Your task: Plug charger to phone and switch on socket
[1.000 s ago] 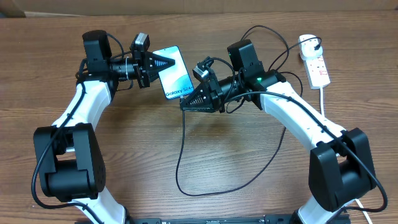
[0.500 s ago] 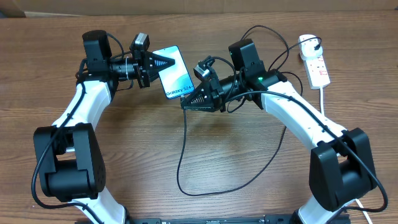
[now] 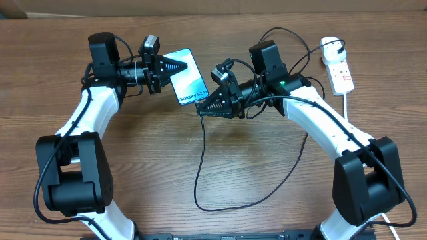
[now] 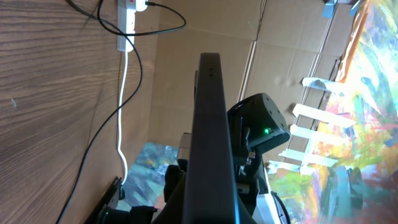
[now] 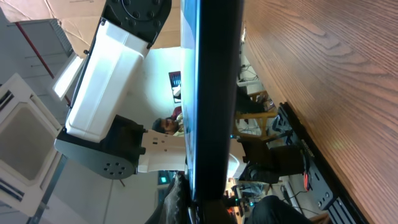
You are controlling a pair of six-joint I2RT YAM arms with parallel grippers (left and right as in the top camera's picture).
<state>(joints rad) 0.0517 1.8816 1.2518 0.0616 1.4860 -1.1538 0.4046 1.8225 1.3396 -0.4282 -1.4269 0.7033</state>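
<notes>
Phone (image 3: 189,79) pinched in L gripper (image 3: 181,67); R gripper (image 3: 201,111) pinches charger (image 3: 203,137) tip at phone's btm edge.

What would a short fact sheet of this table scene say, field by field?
phone: gripped by the left end effector, lit screen facing up
charger: tip end pinched in the right end effector, at the phone's lower edge; plugged in or not, cannot tell
charger's other end: plugged into the socket, far right
slack cable: loops across the table
</notes>
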